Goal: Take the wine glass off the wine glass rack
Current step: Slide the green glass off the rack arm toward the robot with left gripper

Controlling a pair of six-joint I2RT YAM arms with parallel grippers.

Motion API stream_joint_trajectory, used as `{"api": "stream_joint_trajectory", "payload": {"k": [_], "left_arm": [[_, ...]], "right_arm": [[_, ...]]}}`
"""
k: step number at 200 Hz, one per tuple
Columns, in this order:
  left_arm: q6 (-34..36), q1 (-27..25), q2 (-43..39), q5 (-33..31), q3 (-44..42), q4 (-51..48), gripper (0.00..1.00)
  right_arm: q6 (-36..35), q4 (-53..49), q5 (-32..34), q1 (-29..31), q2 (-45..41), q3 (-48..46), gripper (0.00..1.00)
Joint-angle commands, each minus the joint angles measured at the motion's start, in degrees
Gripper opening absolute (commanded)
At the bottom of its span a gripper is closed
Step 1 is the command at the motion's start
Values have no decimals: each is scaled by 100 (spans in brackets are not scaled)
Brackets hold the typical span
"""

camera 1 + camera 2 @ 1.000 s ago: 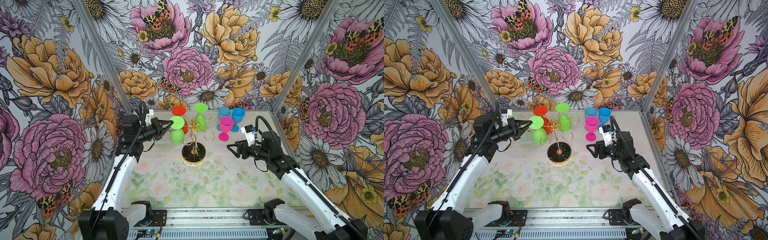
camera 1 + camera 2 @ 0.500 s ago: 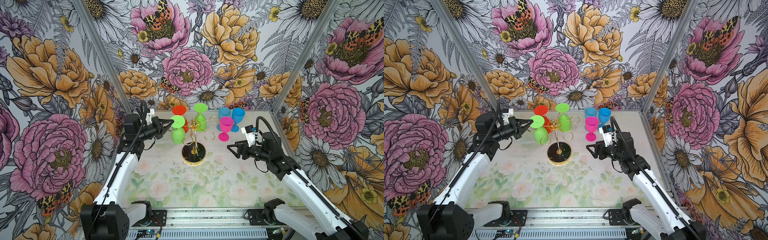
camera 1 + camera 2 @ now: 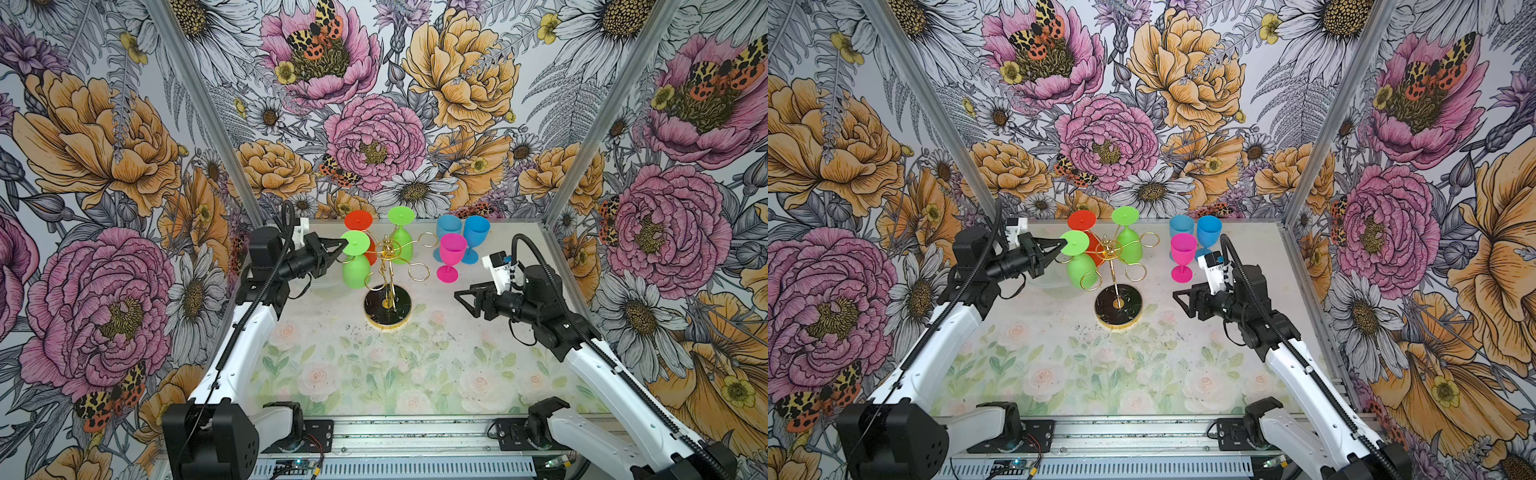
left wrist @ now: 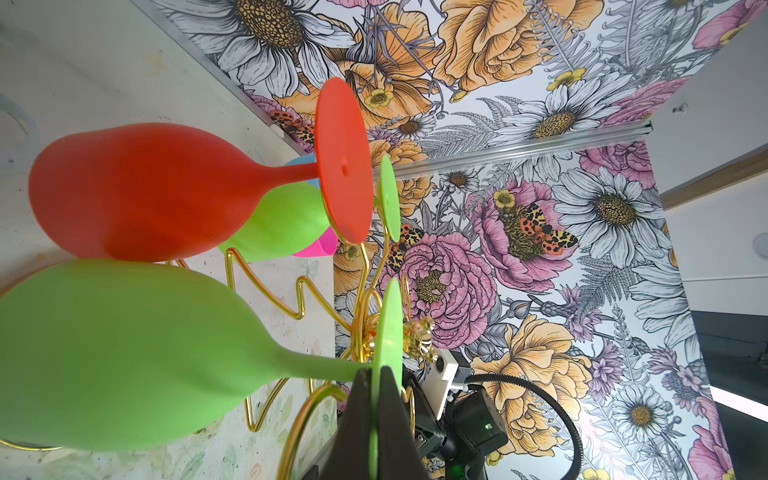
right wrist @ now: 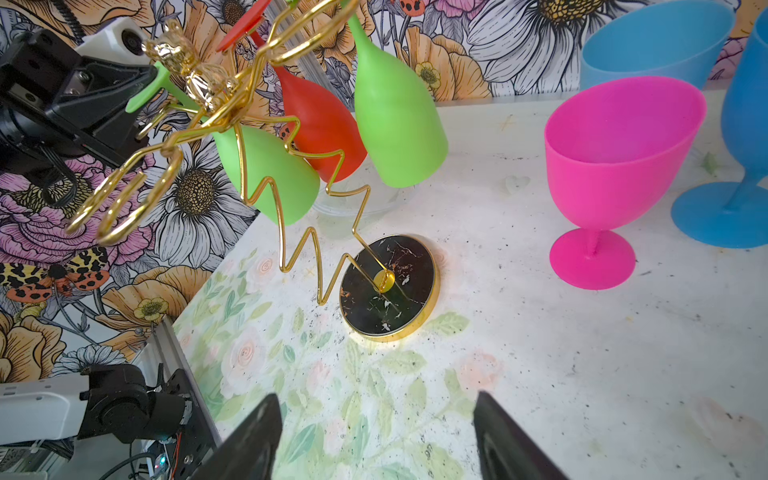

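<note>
The wine glass rack is a gold wire stand on a round black base, set at mid-table. A green wine glass hangs upside down on its left arm. My left gripper is shut on the edge of that glass's flat foot. In the left wrist view the black fingers pinch the green foot disc, with the bowl alongside. My right gripper hovers open to the right of the rack, and nothing lies between its fingers.
A red glass and a second green glass also hang on the rack. A pink glass and two blue glasses stand upright at the back right. A clear dish lies on the table under the hanging glasses.
My left gripper has barely moved, with the green glass's foot still in it. The right arm has not moved.
</note>
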Motion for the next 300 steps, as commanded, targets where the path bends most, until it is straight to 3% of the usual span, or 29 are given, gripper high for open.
{"api": "stream_joint_trajectory", "payload": {"k": [1, 159, 225, 300], "left_arm": [[-23, 74, 6, -277, 58, 108, 0], [140, 453, -694, -1071, -187, -457, 0], [714, 573, -1249, -1671, -35, -1462, 0], [1276, 593, -1828, -1801, -30, -2439, 0]], "right_arm": [[-83, 84, 40, 28, -78, -41, 73], [-88, 87, -11, 30, -58, -22, 73], [-89, 91, -15, 33, -49, -23, 73], [-117, 87, -41, 32, -1, 14, 73]]}}
